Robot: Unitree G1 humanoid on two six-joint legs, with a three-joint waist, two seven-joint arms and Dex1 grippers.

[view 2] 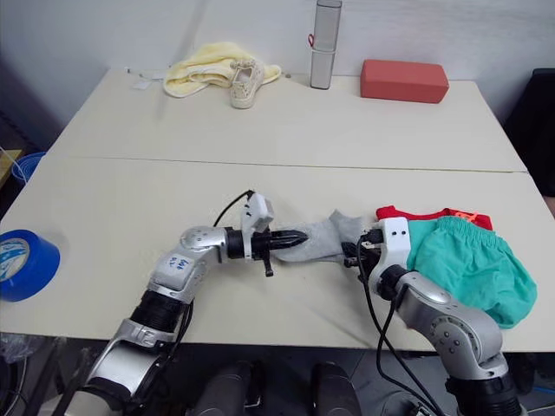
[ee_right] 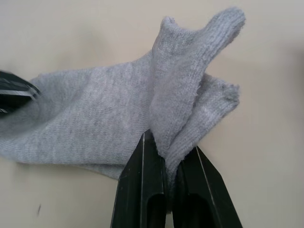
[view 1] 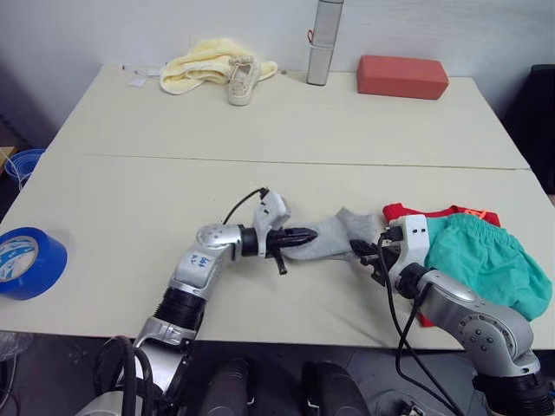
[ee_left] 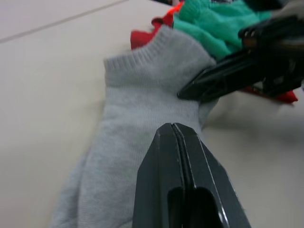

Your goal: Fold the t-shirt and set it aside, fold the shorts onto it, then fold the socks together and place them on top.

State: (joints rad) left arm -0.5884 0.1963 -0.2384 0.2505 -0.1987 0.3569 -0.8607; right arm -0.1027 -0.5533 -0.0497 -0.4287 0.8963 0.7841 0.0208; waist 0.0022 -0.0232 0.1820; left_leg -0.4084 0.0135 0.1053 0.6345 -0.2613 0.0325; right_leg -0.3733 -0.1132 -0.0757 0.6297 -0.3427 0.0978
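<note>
A blue tape roll [view 1: 28,261] sat at the table's [view 1: 130,199] left edge, well clear of the work. Toward the front edge, the left gripper [view 1: 299,236] was closed on the toe end of the grey socks [view 1: 334,236], its fingers pressed together over the knit. The socks lay with their long axis running left to right along the front edge, stretched between the two grippers. At the cuff end the right gripper [view 2: 354,251] had its fingers pinched on a raised fold of sock fabric, with little gap left between them. Just beside that end, near the front right corner, the teal shorts [view 1: 486,260] rested on the folded red t-shirt [view 1: 416,211], so the pile lay right of the socks and nearer the right arm; nothing stood between. Along the far edge lay a pale yellow cloth [view 1: 204,65] with a white shoe [view 1: 242,82], a clear square container and a red block [view 1: 402,76], the last two standing apart.
</note>
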